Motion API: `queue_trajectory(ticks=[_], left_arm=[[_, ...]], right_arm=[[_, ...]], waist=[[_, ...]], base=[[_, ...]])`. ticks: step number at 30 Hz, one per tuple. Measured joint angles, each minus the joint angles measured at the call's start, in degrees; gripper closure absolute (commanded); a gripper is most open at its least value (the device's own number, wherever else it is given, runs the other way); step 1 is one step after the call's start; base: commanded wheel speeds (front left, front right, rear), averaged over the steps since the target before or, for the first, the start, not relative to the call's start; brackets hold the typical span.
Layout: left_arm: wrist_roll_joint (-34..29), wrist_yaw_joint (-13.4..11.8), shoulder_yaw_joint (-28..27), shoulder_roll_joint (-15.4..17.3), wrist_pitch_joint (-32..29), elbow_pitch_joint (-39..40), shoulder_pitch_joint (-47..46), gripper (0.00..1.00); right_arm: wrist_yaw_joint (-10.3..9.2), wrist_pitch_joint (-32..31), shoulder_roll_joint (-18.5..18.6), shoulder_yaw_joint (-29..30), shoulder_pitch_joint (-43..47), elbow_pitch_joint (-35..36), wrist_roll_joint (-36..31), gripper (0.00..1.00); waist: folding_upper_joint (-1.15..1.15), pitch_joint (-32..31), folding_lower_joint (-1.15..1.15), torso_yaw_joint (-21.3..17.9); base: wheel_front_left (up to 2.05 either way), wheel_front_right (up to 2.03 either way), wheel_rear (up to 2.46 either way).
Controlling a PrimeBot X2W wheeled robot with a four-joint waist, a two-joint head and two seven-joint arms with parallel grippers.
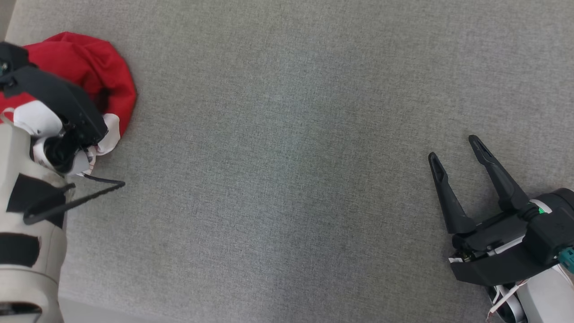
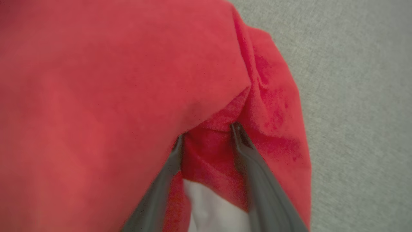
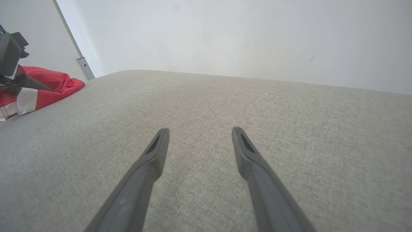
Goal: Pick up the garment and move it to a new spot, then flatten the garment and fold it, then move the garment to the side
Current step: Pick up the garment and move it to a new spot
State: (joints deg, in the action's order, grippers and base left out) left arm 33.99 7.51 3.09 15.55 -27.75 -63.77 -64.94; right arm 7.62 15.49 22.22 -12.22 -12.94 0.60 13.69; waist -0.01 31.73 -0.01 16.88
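At the far left of the bench (image 1: 291, 179), a crumpled red garment (image 1: 89, 67) with white panels lies in a heap, close to the bench's left edge. The left end effector (image 2: 207, 135) is pushed down into it. Its two fingers stand apart, straddling a raised red fold without visibly squeezing it. The right end effector (image 1: 454, 148) hovers low over grey fabric at the lower right, well apart from the garment, with its fingers spread and nothing between them.

Several things could go wrong from here. The fold between the left fingers looks thin, so a pinch may catch only one layer. The heap could then trail, unroll or slip free during a lift. The fingertips sit deep in the cloth, probably near the bench cover, so they may nip or drag that cover too. A black cable (image 1: 89, 193) loops out from the left forearm just beside the white hem and could snag the cloth as the arm rises. With the heap so near the left edge, loose cloth might slide off that side.

The middle and right of the bench offer a wide, flat stretch for setting the garment down and spreading it. The front edge shows at the bottom left of the head view. In the right wrist view a pale wall (image 3: 225, 38) stands behind the far edge and limits reach that way.
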Motion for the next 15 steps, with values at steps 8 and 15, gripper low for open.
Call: queue_trajectory(ticks=[8,15], left_arm=[[9.9,0.0,-3.1,-1.4,11.1,5.1,5.2,1.00],[21.6,0.0,-2.7,-3.1,13.9,15.6,11.6,1.00]], right_arm=[[-0.05,-0.2,-3.2,1.1,0.6,-2.4,1.3,0.00],[-0.05,-0.3,-6.5,1.3,3.4,-3.7,1.8,0.00]], waist=[[0.01,-3.2,0.02,-1.0],[0.02,-7.8,0.02,-2.2]], base=[[0.00,0.00,0.00],[0.00,0.00,0.00]])
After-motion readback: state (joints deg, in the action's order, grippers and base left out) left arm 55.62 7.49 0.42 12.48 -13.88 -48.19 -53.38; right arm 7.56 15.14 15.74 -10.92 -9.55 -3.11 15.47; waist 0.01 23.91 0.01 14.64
